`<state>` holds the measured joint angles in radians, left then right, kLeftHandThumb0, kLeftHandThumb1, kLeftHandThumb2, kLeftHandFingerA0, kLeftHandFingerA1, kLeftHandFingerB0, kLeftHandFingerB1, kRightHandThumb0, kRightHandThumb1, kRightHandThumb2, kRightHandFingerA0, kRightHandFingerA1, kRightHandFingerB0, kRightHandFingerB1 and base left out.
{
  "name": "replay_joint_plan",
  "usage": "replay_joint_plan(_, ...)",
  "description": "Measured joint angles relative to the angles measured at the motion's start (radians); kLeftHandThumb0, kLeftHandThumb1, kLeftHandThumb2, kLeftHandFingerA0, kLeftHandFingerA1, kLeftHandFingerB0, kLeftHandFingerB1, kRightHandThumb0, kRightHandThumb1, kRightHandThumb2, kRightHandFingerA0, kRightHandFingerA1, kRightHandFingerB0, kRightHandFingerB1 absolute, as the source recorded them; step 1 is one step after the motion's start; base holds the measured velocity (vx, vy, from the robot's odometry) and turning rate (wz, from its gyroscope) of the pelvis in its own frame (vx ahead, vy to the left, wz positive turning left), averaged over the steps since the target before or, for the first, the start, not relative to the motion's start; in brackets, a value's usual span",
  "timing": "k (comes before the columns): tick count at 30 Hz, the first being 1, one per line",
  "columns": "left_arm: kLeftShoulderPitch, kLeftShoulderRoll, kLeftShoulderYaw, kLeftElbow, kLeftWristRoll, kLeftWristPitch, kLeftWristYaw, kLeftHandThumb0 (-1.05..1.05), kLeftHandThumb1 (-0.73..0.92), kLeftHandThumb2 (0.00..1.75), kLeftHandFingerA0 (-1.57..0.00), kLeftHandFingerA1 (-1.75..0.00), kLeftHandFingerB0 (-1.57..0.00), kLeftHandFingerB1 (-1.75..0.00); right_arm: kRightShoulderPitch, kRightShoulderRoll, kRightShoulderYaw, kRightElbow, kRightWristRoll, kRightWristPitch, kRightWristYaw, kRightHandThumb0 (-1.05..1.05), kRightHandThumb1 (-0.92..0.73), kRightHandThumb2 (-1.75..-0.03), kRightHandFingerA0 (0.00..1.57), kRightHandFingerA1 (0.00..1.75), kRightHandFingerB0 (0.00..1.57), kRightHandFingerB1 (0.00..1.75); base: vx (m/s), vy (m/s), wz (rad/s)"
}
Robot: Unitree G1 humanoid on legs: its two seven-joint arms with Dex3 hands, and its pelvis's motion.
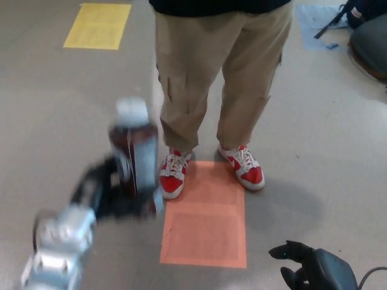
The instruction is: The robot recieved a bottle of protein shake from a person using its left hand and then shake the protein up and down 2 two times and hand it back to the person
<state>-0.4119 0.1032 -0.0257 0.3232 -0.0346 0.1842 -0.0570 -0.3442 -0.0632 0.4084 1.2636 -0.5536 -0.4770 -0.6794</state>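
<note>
Now the left hand (112,193) grips the bottle (134,151) low on its body, upright, blurred, before the person (217,66). Full and top-heavy, probably slick plastic; the right hand (302,260) hangs empty, fingers loosely apart.

Grey floor (54,109) – orange rectangle (204,229), yellow rectangle (98,25); person's red-white sneakers (245,167) at orange edge.

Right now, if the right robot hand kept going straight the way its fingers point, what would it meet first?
The right robot hand points toward picture left, at the orange floor patch. Nothing shows in between, though depth is unclear.
</note>
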Motion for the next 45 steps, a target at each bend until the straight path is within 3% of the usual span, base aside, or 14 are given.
replay_joint_plan(4, -0.159, -0.002, 0.066, -0.115, -0.032, 0.031, 0.001, -0.14, 0.85, 0.64, -1.03, -1.0, -0.7, -0.95, -0.004, 0.0, -0.004, 0.0, 0.003, -0.001, 0.003, -0.22, -0.76, -0.62, 0.93, 0.51, 0.78, 0.44, 0.0, 0.0, 0.0)
replay_joint_plan(5, -0.178, -0.009, 0.073, -0.15, -0.038, 0.037, 0.001, -0.21, 0.86, 0.65, -1.09, -0.87, -0.68, -0.93, -0.004, 0.0, -0.005, 0.0, 0.004, -0.001, 0.005, -0.22, -0.73, -0.64, 0.93, 0.48, 0.78, 0.44, 0.0, 0.0, 0.0)
replay_joint_plan(16, 0.108, -0.037, -0.086, -0.013, 0.014, 0.027, -0.012, -0.18, 0.87, 0.65, -1.08, -0.88, -0.66, -0.96, -0.012, -0.001, -0.006, -0.001, 0.004, -0.001, 0.007, -0.23, -0.76, -0.63, 0.94, 0.54, 0.79, 0.45, 0.0, 0.0, 0.02)
replay_joint_plan(20, -0.03, -0.028, -0.019, -0.084, 0.005, 0.032, -0.013, -0.15, 0.85, 0.65, -1.04, -1.0, -0.73, -0.96, -0.018, -0.001, -0.007, -0.001, 0.005, -0.004, 0.009, -0.22, -0.74, -0.64, 0.93, 0.48, 0.78, 0.44, 0.0, 0.0, 0.0)
replay_joint_plan(21, -0.077, -0.028, 0.0, -0.103, -0.003, 0.039, -0.012, -0.16, 0.84, 0.64, -1.08, -0.94, -0.73, -0.99, -0.018, -0.001, -0.009, -0.001, 0.006, -0.004, 0.01, -0.24, -0.75, -0.64, 0.92, 0.48, 0.78, 0.44, 0.0, 0.0, 0.0)
replay_joint_plan(25, -0.207, -0.03, 0.044, -0.142, -0.027, 0.069, -0.013, -0.13, 0.86, 0.64, -1.03, -0.98, -0.75, -0.93, -0.018, -0.001, -0.014, 0.001, 0.007, -0.001, 0.016, -0.24, -0.76, -0.63, 0.94, 0.52, 0.79, 0.44, 0.0, 0.0, 0.0)
replay_joint_plan(43, -0.279, -0.049, 0.045, -0.017, -0.029, 0.135, -0.027, -0.14, 0.85, 0.67, -1.05, -0.94, -0.74, -0.97, -0.004, -0.003, -0.019, 0.0, 0.007, -0.004, 0.022, -0.24, -0.76, -0.62, 0.92, 0.51, 0.79, 0.44, 0.0, 0.0, 0.0)
replay_joint_plan(45, -0.274, -0.061, 0.045, -0.013, -0.029, 0.14, -0.027, -0.17, 0.87, 0.65, -1.04, -0.96, -0.72, -0.98, 0.008, -0.003, -0.017, 0.001, 0.007, -0.004, 0.022, -0.21, -0.75, -0.64, 0.96, 0.58, 0.79, 0.44, 0.0, 0.0, 0.0)
